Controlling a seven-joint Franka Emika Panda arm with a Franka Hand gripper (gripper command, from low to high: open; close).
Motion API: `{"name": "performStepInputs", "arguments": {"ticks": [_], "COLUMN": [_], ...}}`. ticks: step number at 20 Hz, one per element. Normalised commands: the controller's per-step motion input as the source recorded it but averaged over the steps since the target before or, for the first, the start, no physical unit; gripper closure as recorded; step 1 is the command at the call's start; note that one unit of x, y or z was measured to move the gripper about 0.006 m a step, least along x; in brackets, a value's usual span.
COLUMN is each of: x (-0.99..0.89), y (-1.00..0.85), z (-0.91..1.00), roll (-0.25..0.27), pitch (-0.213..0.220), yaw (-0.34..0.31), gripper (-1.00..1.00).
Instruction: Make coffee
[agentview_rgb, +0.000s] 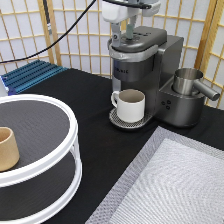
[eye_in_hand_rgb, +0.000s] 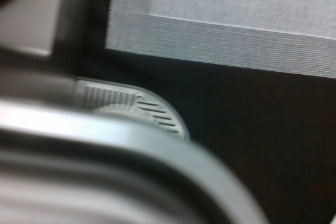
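Observation:
My gripper (agentview_rgb: 123, 31) is at the exterior view's top, right over the lid of the dark grey coffee machine (agentview_rgb: 150, 55). Its two fingers stand apart, tips down at the closed lid, with nothing seen between them. A white mug with a handle (agentview_rgb: 131, 105) stands on the machine's round drip tray (agentview_rgb: 116, 119) under the spout. The coffee pod is not in view. From the wrist, the machine's blurred lid edge (eye_in_hand_rgb: 112, 165) fills the near field, with the slotted drip tray (eye_in_hand_rgb: 146, 107) and black table below it.
A white two-tier round stand (agentview_rgb: 60, 160) fills the exterior view's left, with a tan handleless cup (agentview_rgb: 7, 148) on its upper shelf. A metal jug (agentview_rgb: 189, 81) sits on the machine's side base. A grey mat (agentview_rgb: 175, 185) lies at the bottom right; a blue rack (agentview_rgb: 32, 75) at the back left.

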Motion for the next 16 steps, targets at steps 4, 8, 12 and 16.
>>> {"name": "performStepInputs", "arguments": {"ticks": [4,8,12,16], "x": [-0.30,-0.15,0.06,0.08], "y": [0.39,-0.25,-0.59,-0.62], "z": [0.13,1.00,0.92,0.85], "roll": [-0.007,0.043,0.193,0.227], "pitch": [0.090,-0.065,-0.086,-0.048], "yaw": [0.042,0.175,0.131,0.104], "gripper": [-1.00,-1.00,-1.00,-1.00]}}
